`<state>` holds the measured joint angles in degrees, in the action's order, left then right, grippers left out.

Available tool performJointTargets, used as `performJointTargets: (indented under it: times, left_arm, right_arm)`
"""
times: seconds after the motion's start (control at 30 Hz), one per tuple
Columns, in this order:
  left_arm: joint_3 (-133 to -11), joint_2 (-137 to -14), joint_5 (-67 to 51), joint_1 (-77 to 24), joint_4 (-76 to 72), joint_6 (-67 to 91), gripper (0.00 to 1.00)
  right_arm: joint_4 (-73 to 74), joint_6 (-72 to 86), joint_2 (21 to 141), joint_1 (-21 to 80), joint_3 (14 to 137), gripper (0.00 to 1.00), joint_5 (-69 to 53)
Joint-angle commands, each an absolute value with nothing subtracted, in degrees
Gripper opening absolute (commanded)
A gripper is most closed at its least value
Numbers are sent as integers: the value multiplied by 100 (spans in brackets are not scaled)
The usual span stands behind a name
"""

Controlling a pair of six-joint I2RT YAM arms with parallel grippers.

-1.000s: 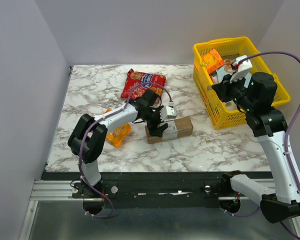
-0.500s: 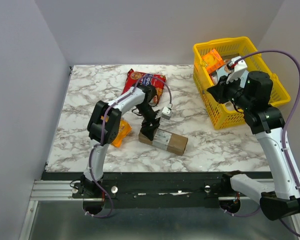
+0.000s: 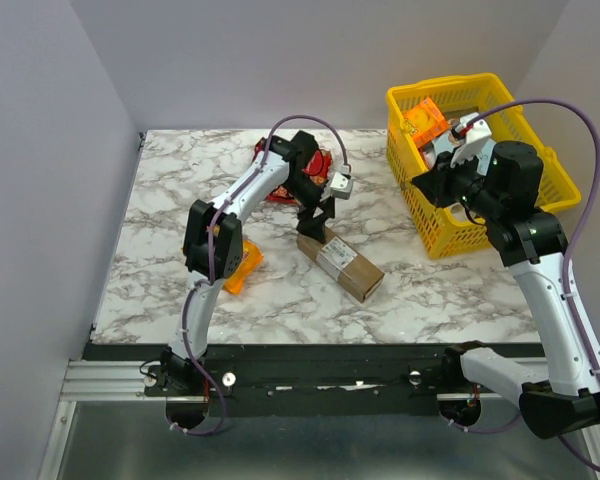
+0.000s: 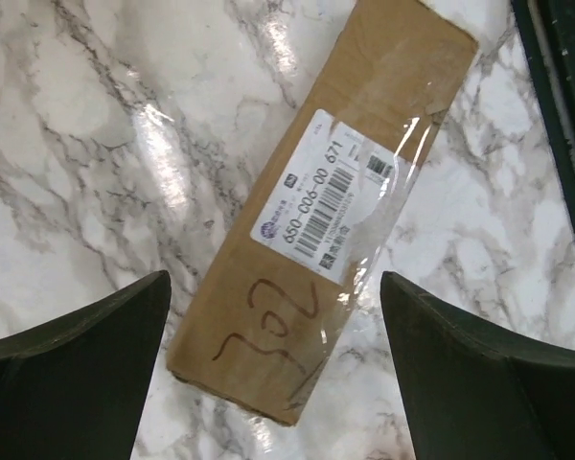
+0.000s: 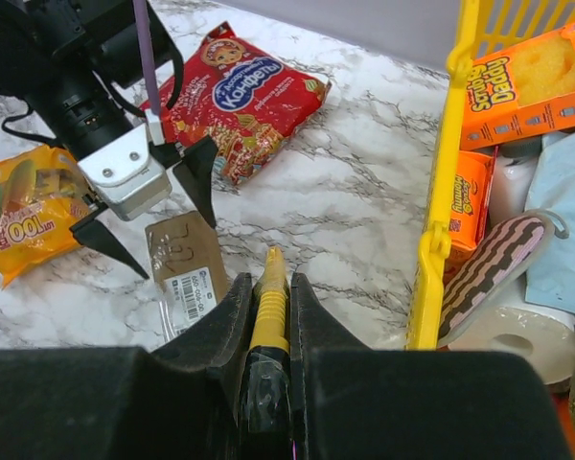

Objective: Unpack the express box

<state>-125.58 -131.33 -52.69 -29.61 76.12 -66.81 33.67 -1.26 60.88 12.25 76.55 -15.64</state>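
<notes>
The express box (image 3: 340,263), a long brown carton with a white label and clear tape, lies diagonally on the marble top. In the left wrist view the express box (image 4: 335,211) shows brown handwriting at its near end. My left gripper (image 3: 315,222) hovers open over the box's far end. Its fingers (image 4: 86,355) stand wide of the carton on both sides and touch nothing. My right gripper (image 3: 435,185) hangs at the basket's left side, shut on a yellow-handled tool (image 5: 271,297) that points toward the box (image 5: 182,273).
A yellow basket (image 3: 427,222) at the back right holds an orange pack (image 3: 423,120) and other goods. A red snack bag (image 5: 240,96) lies behind the left arm, and an orange-yellow bag (image 3: 242,265) lies left of the box.
The box has swung from lying crosswise to a diagonal. My left gripper opened wide and moved back over the box's far end. The right arm barely moved.
</notes>
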Motion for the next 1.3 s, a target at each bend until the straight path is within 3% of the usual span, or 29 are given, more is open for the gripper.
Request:
performJointTargets:
  times: [0.0, 0.07, 0.1, 0.13, 0.2, 0.4, 0.47, 0.5, 0.53, 0.57, 0.73, 1.27]
  left_arm:
    - [-11325, -12062, -5714, -2874, 6832, -4962, 99]
    - [-9775, -10780, -5285, -2883, 5395, -3350, 99]
    - [-9234, -10332, -4926, -2892, 3848, -2731, 99]
    - [-8767, -9553, -4121, -2892, 3223, -2307, 99]
    - [-7921, -9055, -3763, -2892, 2665, -2039, 99]
    - [-6576, -8130, -4096, -3339, 1920, -2803, 83]
    - [-6643, -8296, -4061, -3637, 1697, -2585, 68]
    - [-6792, -8471, -4061, -3708, 1679, -2384, 55]
    - [-6985, -8899, -4061, -3752, 1722, -1938, 11]
    - [-7388, -9121, -4069, -3796, 1749, -1690, 6]
    - [-8121, -10185, -3903, -4016, 1741, -1098, 1]
    - [-8586, -11329, -3507, -4131, 2136, -1723, 0]
  right_arm:
    - [3401, -368, 6100, 1213, 7550, 1, -1854]
    - [3454, -719, 6161, 1283, 7462, 0, -1977]
    - [3472, -825, 6205, 1370, 7418, 0, -1995]
    - [3472, -1018, 6214, 1423, 7296, 0, -2039]
    - [3358, -1160, 6240, 1686, 7173, 0, -1820]
    - [3191, -941, 6451, 1811, 7268, 0, -1259]
    - [3164, -695, 6565, 1793, 7565, 0, -681]
    - [3094, -607, 6592, 1741, 7698, 0, -572]
    - [3059, -502, 6609, 1705, 7821, 1, -519]
    - [3041, -475, 6653, 1688, 7935, 0, -492]
    - [3032, -475, 6662, 1679, 8367, 0, -589]
    - [3041, -589, 6416, 1608, 8095, 0, -501]
